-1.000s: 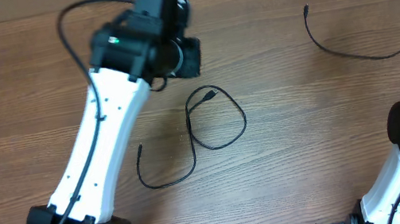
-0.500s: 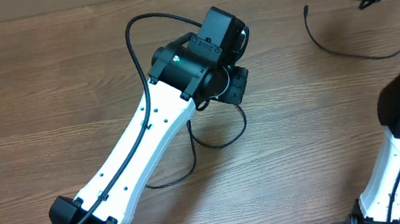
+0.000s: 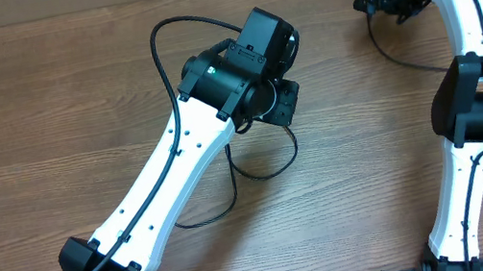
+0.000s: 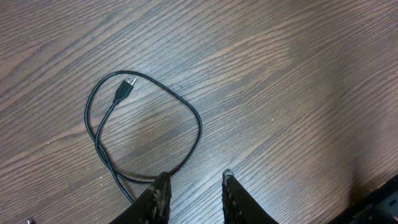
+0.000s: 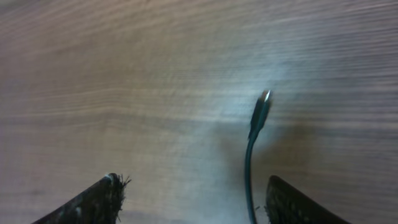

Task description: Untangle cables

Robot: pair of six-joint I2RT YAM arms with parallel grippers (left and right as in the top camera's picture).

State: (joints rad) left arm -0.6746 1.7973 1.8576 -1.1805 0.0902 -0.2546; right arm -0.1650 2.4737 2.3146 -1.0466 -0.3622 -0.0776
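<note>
One thin black cable [image 4: 198, 127] lies in a loop on the wooden table, its USB plug [image 4: 126, 87] pointing into the loop. My left gripper [image 4: 194, 179] hovers open at the loop's near edge, nothing between its fingers. In the overhead view the left gripper [image 3: 285, 104] covers the top of that loop [image 3: 277, 175]. A second cable [image 3: 415, 65] curves across the far right. Its plug end [image 5: 260, 107] lies ahead of my open right gripper [image 5: 194, 183], the cord running down beside the right finger [image 5: 292, 202], not pinched. The right gripper [image 3: 374, 0] is at the back right of the table.
The looped cable's tail [image 3: 206, 221] trails toward the front left. The left arm [image 3: 171, 181] lies diagonally across the table's middle, with its own thick wire arching above. The right arm [image 3: 479, 98] stands along the right side. The table's back edge [image 3: 57, 16] is close behind.
The left arm swung right over the looped cable, then held still. The right gripper moved left and down to the second cable's plug end.
</note>
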